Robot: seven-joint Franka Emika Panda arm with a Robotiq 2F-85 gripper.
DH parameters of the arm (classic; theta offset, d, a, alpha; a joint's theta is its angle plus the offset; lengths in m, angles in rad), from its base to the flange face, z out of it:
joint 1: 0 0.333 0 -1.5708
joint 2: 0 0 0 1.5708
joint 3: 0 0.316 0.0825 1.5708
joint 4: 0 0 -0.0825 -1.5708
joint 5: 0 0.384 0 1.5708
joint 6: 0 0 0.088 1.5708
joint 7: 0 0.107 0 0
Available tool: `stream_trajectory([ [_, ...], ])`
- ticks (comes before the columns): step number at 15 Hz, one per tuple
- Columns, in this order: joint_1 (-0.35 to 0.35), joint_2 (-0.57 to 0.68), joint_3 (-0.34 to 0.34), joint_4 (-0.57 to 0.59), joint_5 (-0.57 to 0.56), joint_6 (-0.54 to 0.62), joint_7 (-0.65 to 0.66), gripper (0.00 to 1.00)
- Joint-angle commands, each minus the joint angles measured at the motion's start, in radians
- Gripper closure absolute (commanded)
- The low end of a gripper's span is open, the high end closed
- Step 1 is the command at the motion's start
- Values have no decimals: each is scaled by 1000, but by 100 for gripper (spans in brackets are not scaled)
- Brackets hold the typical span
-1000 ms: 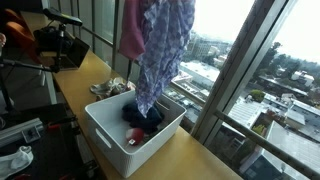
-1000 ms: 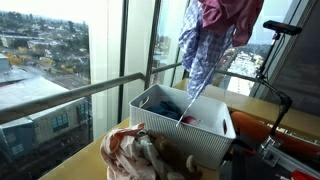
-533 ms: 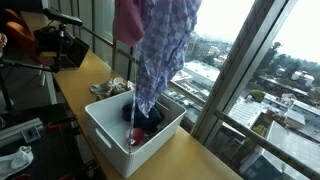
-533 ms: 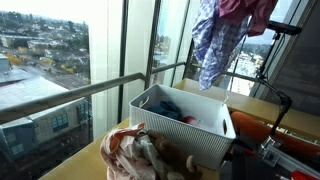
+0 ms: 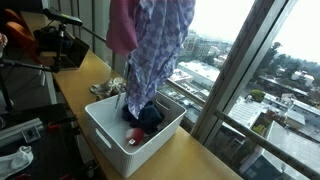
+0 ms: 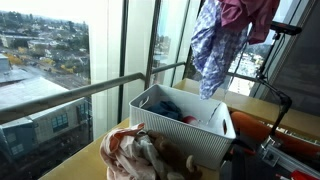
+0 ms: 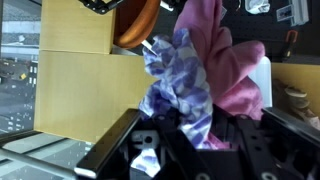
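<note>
- Far left, a crumpled pale floral cloth pile [image 5: 116, 87] lies on the long wooden bench [image 5: 84, 66], just beside the basket; it also shows up front in an exterior view [image 6: 135, 150].
- Next along, a pink fabric garment [image 5: 122, 25] dangles high, bunched against its neighbour.
- Centre stage: the blue-and-white patterned cloth garment [image 5: 152, 55] hangs long, high over the white slotted plastic basket [image 5: 108, 138]. From this angle its hem drops in front of the basket's opening; in an exterior view [image 6: 215, 55] it looks clear of the rim.
- In the wrist view, the end effector [image 7: 185, 135] is clenched on the blue-and-white patterned cloth garment, the pink one gathered alongside.
- Down in the basket, a dark blue and red clothing bundle [image 5: 146, 119] sits at the bottom.
- My read: the put-in is well under way, with two pieces up and airborne. Neither has been set down anywhere, and the basket isn't empty.
- Far right, a tall glass window [image 5: 265, 70] looks out over the city.
</note>
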Motion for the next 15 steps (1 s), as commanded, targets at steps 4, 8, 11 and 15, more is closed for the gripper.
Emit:
stream_trajectory([
  [4, 9, -159, 38, -410, 59, 203, 54, 94],
  [8, 23, -196, 65, -636, 127, 370, 96, 94],
  [11, -5, -198, 128, -810, 169, 535, 121, 94],
  [15, -11, -198, 159, -1042, 185, 776, 128, 94],
])
